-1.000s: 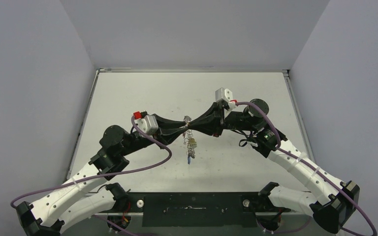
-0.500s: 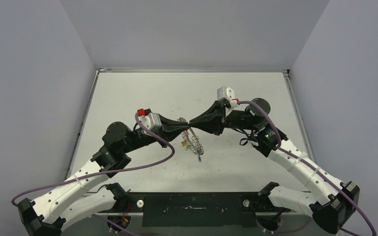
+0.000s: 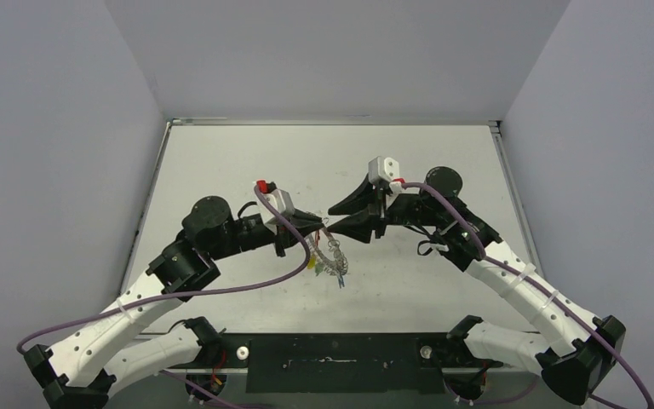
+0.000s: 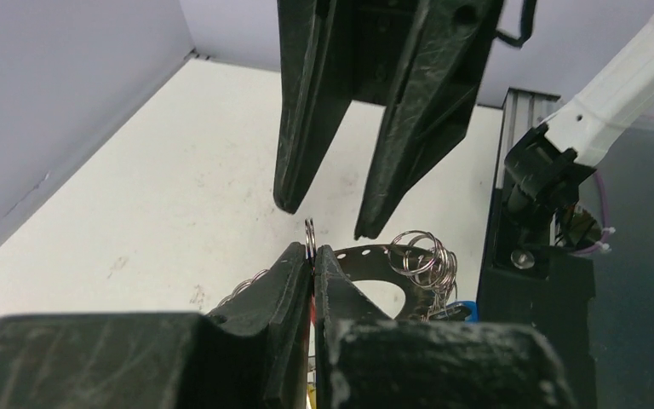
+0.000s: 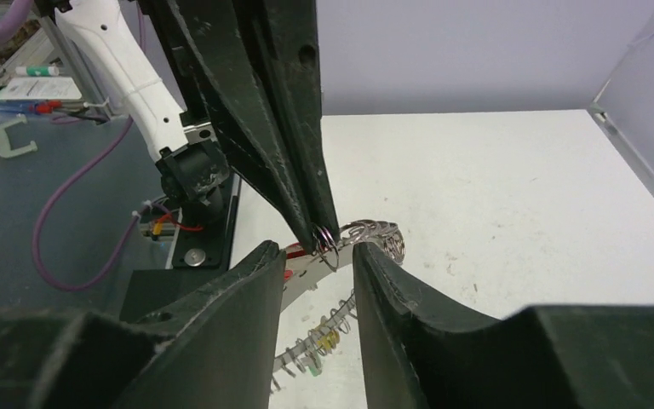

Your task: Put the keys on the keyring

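1. Left gripper [image 4: 312, 252] is pinched tight on one wire loop of the keyring [image 4: 373, 254], which hangs beneath it.
2. Right gripper [image 3: 337, 219], jaws parted, straddles that loop.
3. Below the keyring there's a scuffed white counter [image 3: 221, 162], with pale lilac walls [image 3: 324, 60] around it.

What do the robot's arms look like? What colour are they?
The left arm and right arm have white links dotted with small holes, round black joints and a looping purple cable each. Both end in two long, pointed black fingers.
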Available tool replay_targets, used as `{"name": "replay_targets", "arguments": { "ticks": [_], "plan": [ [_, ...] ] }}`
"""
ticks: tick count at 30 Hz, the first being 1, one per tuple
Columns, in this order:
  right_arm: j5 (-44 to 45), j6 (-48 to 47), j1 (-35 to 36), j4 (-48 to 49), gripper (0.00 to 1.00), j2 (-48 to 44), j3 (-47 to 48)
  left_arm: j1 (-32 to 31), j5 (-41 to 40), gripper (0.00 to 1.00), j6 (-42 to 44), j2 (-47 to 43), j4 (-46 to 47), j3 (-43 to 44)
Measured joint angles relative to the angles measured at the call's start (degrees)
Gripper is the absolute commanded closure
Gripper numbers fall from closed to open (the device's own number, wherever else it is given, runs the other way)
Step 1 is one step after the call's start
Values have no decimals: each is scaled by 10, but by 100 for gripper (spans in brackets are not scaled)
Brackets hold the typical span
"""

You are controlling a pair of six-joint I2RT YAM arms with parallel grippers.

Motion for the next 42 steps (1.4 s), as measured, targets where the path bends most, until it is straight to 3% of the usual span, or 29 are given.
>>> {"name": "replay_targets", "arguments": {
  "ticks": [3,6,15,21,35,42],
  "plan": [
    [-3,-38,0,-44,50,0,26,1,-4,100,32,22,-80,44],
    [-5,-73,0,-82,50,0,51,1,-1,100,68,50,-161,96],
    [-17,-162,5,-186,61,12,106,2,40,100,177,144,-368,281],
    [-16,-193,22,-233,63,30,108,3,75,100,220,189,-461,348],
    [-13,-178,35,-216,74,33,107,5,119,100,226,206,-493,354],
    [-14,-180,38,-221,90,37,105,6,120,100,221,206,-486,354]
  ]
}}
